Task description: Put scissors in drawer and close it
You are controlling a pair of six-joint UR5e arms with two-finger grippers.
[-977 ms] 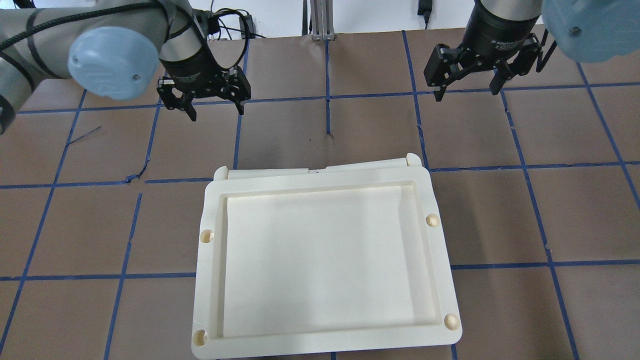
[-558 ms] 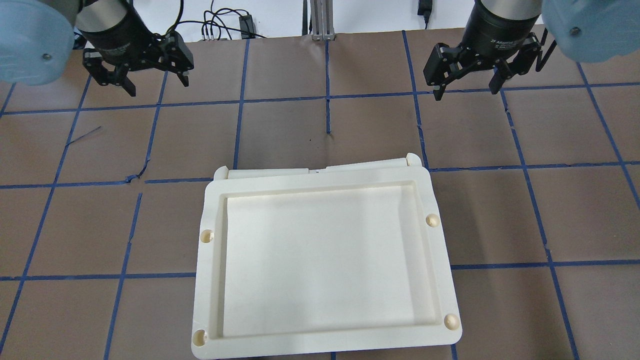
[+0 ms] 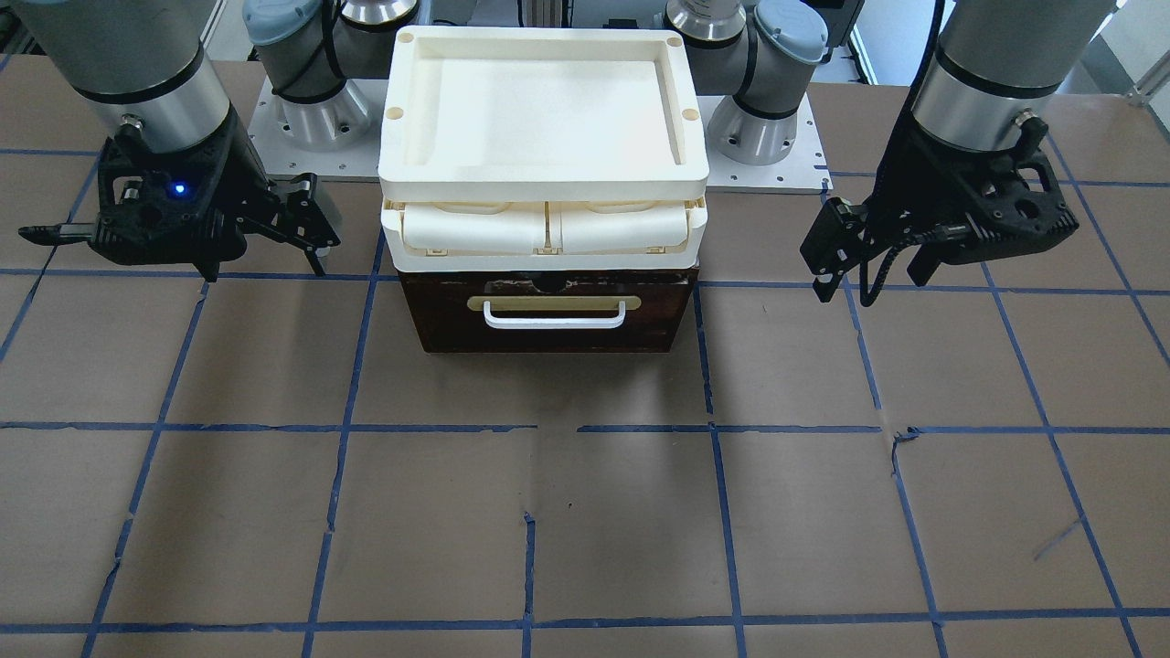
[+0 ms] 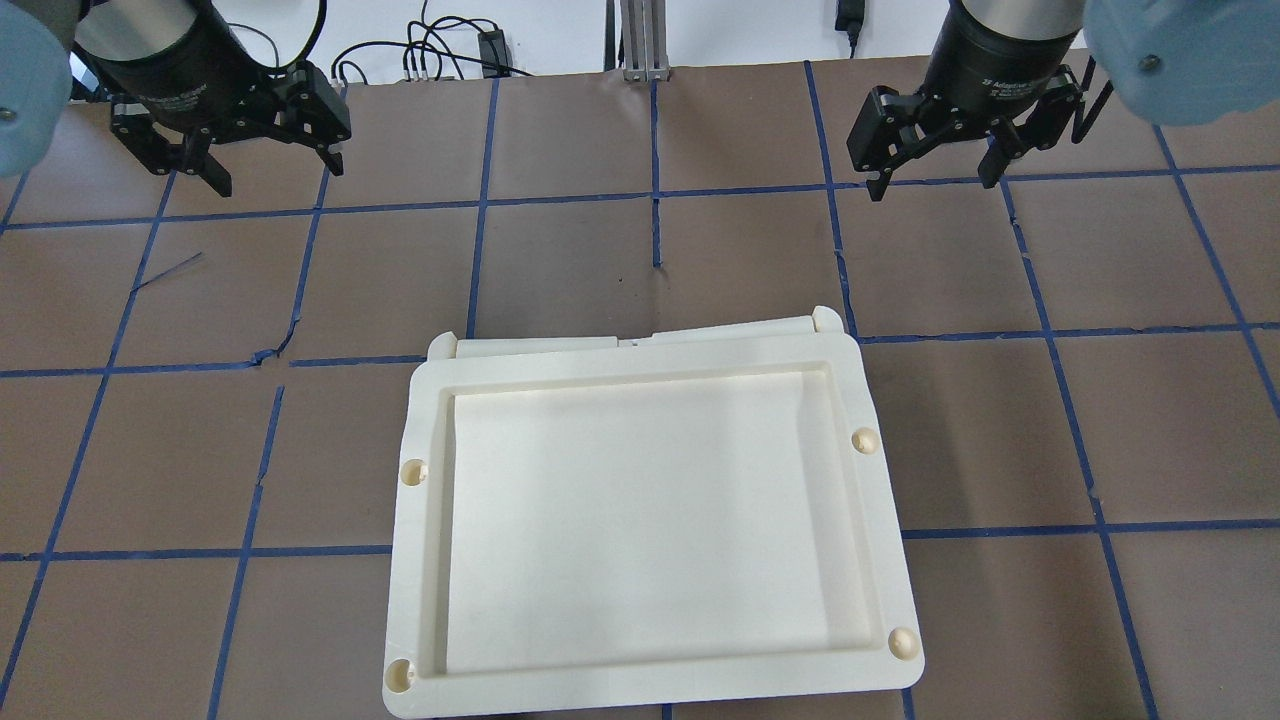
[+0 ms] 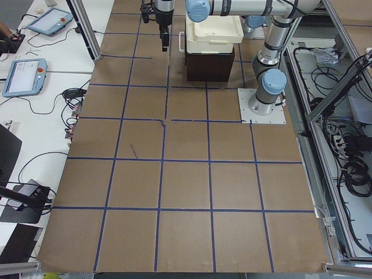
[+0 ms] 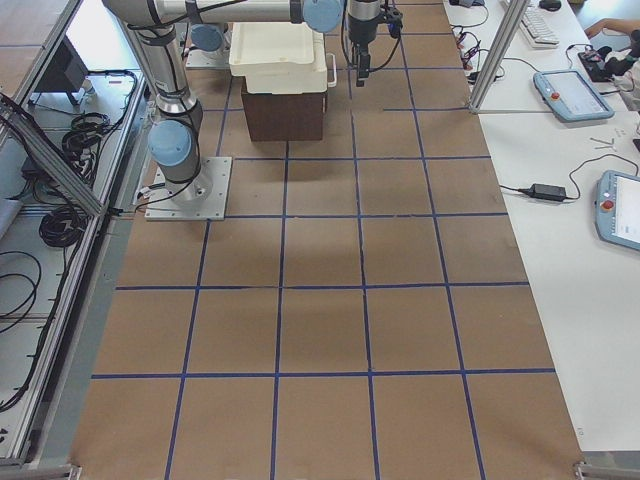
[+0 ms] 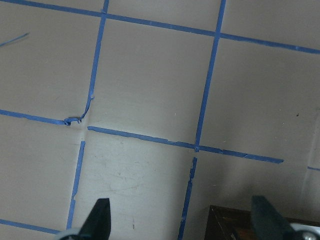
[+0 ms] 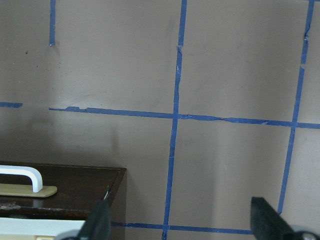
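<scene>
Across the brown, blue-taped table (image 4: 640, 260), the left gripper (image 4: 280, 178), jaws spread, has drawn back leftward. At centre the dark-brown drawer (image 3: 548, 340) with its white bar handle (image 3: 555, 320) sits shut under the cream tray (image 4: 415, 540); the right gripper (image 4: 932, 188) hangs released, unmoved.

The desk (image 3: 622, 530) is papered brown and gridded with blue tape (image 3: 457, 428). Tablets (image 6: 570, 95) are laid on a white bench (image 6: 585, 300).

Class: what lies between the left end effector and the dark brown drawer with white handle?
In the front-facing view, only bare brown tabletop and blue tape lines separate the left end effector from the dark brown drawer.
</scene>
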